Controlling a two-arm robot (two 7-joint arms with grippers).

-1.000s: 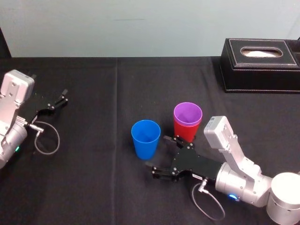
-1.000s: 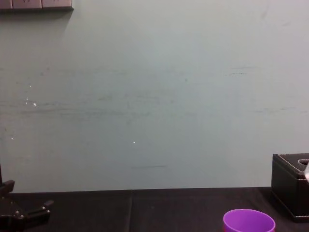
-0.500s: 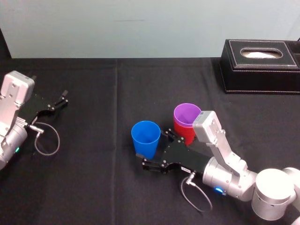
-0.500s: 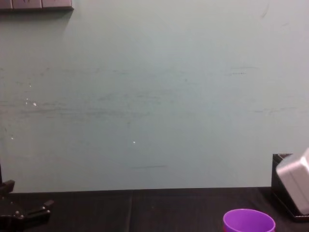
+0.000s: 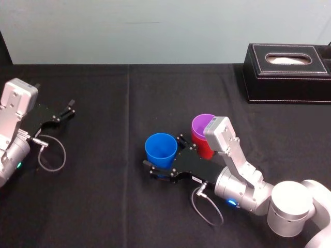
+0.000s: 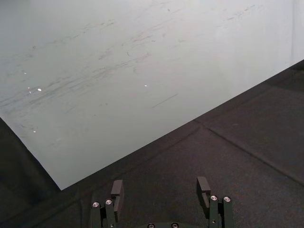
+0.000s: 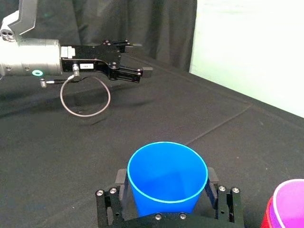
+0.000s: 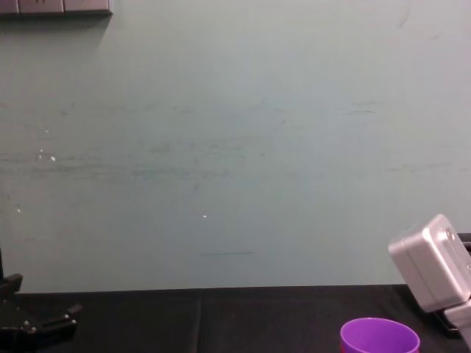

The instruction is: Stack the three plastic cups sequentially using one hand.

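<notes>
Near mid-desk (image 5: 103, 206), my right pincer (image 5: 163, 151) is spread open astride the blue cup (image 5: 161, 146). The purple cup (image 5: 202, 125) sits nested in the red cup (image 5: 199, 146) just beside. My left pincer (image 5: 68, 109) is parked open.

Red cup (image 5: 200, 146) partly hidden behind right arm (image 5: 243, 182).

No text, brand, number or sign can be read in any view. A small white label (image 7: 87, 66) is fixed to the black body of the left tool (image 7: 137, 57), as seen from the right wrist view. Its print is too small to make out.
</notes>
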